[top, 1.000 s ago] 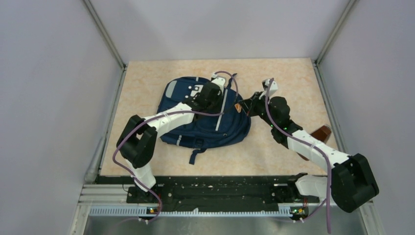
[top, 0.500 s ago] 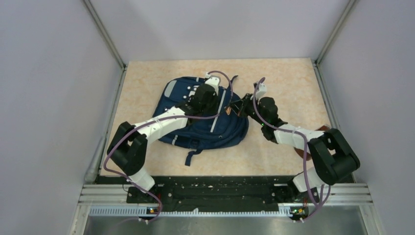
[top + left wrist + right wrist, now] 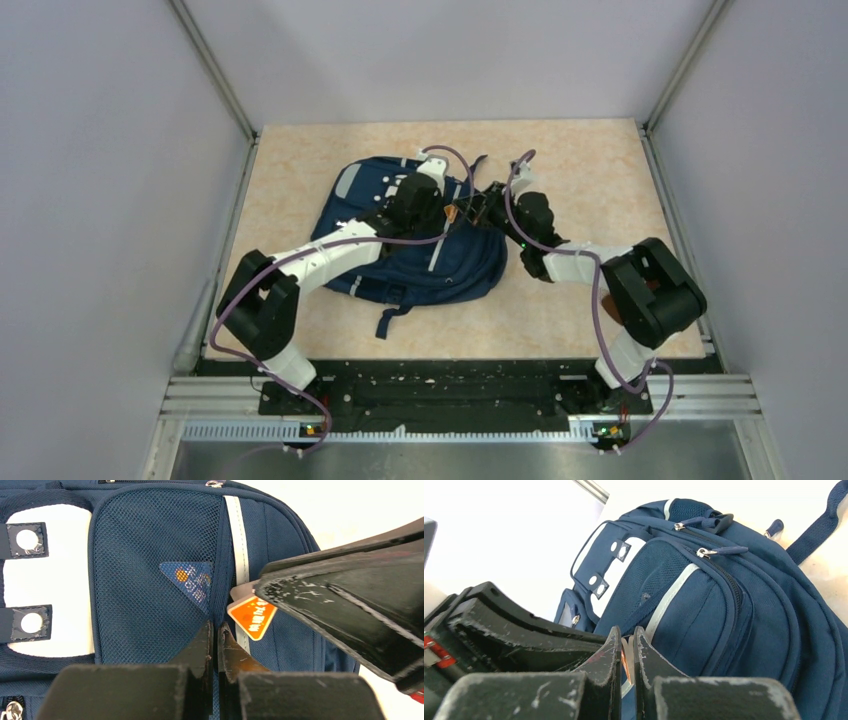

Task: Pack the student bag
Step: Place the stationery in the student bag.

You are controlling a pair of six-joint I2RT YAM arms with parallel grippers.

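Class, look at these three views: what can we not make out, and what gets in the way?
Left wrist view: writing on the orange tag is too small, and the right pincer covers its top.
Left wrist view: whether the left pincer has caught backpack cloth; its own fingers hide the spot.
All views: the backpack's inside, behind its cloth.

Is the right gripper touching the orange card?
Touching: the left wrist view shows the right gripper clamped on the orange card's upper edge.
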